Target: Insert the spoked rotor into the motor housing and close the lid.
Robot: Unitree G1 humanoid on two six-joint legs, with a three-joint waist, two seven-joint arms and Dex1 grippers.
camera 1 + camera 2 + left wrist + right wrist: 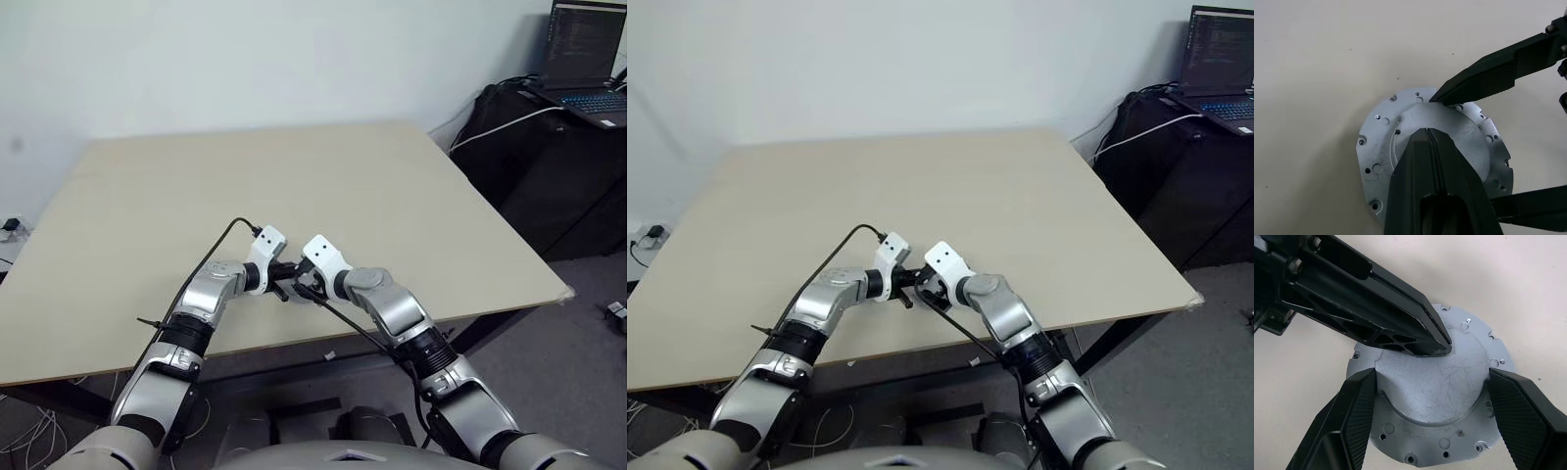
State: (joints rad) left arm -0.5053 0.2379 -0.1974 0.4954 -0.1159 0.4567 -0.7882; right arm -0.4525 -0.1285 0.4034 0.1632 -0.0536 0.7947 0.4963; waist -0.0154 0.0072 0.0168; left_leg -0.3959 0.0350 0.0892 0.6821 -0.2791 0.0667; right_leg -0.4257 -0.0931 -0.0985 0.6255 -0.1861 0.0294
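Right wrist view showing the lid, a silver-grey disc with a raised, scratched centre and a flat flange of small holes, lying flat on the beige table. Spreading wide over it, the right gripper, one ribbed black finger standing against one side of the raised centre and the other against the opposite side, both sitting over the flange; not clear whether the pads are pressing the metal or merely flanking it. Reaching across from the far side of the lid, the left gripper, its two fingers pressed together into a single point and that point resting on the raised centre close to its edge. Left wrist view showing the same lid with the closed left gripper touching down near its middle, and one finger of the right gripper meeting the lid's far rim while the other lies beside its near rim. Head views showing both grippers meeting over the lid's place near the front edge of the table, the left gripper and right gripper nearly touching, the lid itself hiding beneath them. Standing well beyond the table's far right corner, an open laptop on dark furniture.
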